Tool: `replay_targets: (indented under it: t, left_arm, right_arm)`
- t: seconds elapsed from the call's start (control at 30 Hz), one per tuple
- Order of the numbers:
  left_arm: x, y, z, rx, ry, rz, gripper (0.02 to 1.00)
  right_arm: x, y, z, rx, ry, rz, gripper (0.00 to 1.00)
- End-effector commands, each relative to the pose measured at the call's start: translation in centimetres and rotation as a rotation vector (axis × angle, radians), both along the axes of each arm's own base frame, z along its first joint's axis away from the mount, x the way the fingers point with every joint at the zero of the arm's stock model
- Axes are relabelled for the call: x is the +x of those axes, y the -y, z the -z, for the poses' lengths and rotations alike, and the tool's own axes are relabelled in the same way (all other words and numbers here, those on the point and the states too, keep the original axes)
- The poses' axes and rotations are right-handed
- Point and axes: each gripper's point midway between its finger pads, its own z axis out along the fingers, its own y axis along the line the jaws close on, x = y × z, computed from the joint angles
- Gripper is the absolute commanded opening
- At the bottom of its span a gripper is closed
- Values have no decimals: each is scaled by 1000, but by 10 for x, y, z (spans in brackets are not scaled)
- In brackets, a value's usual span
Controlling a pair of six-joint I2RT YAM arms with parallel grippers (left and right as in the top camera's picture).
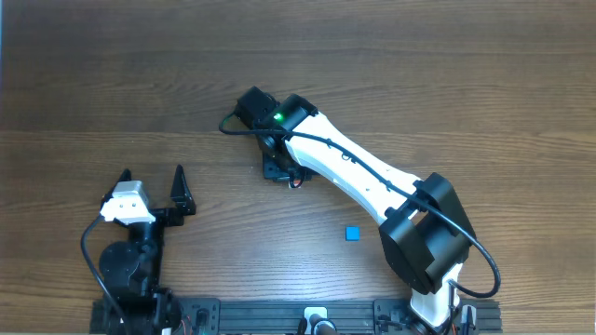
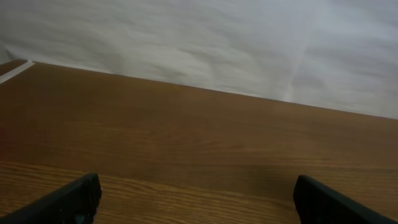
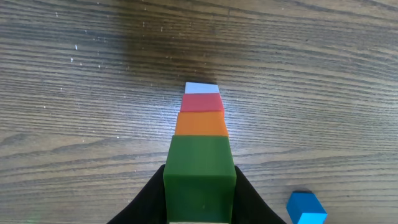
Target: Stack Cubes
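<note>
A stack of cubes stands on the wooden table: a white cube at the bottom, then a red cube, an orange cube and a green cube on top. My right gripper is shut on the green cube, one dark finger pressed to each side. In the top view the right gripper hides the stack, apart from a sliver of red. A small blue cube lies alone on the table near the stack. My left gripper stands open near its base, holding nothing.
The right arm slants across the middle from the bottom right. Bare wooden table stretches all around. A white wall rises behind the table's far edge in the left wrist view.
</note>
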Motion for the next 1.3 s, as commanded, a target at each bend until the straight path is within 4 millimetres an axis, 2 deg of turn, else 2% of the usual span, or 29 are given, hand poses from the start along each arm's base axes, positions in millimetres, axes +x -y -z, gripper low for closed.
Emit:
replay_targets:
  t: [0.03, 0.53, 0.6, 0.67, 0.7, 0.77, 1.03, 1.13, 1.17, 1.3]
  left_arm:
    - [0, 0, 1, 15, 2, 6, 1000]
    - [0, 0, 1, 15, 2, 6, 1000]
    - [0, 0, 1, 15, 2, 6, 1000]
    - [0, 0, 1, 15, 2, 6, 1000]
    - [0, 0, 1, 15, 2, 6, 1000]
    - [0, 0, 1, 15, 2, 6, 1000]
    - [0, 0, 1, 15, 2, 6, 1000]
    - [0, 0, 1, 15, 2, 6, 1000]
    - [0, 0, 1, 15, 2, 6, 1000]
    - [0, 0, 1, 15, 2, 6, 998]
  right_arm:
    - [-3, 2, 8, -18, -17, 0, 224]
    - [-4, 3, 10, -23, -20, 0, 312]
    - [-4, 3, 10, -23, -20, 0, 351]
    - [-3, 3, 10, -21, -19, 1, 485]
    - [-3, 3, 10, -21, -18, 1, 592]
    - [-3, 2, 10, -19, -16, 1, 993]
    - [-2, 2, 6, -11, -8, 0, 993]
    - [-11, 3, -19, 13, 20, -28, 993]
    - [-15, 5, -33, 25, 37, -44, 993]
    - [-36, 24, -65, 32, 55, -66, 993]
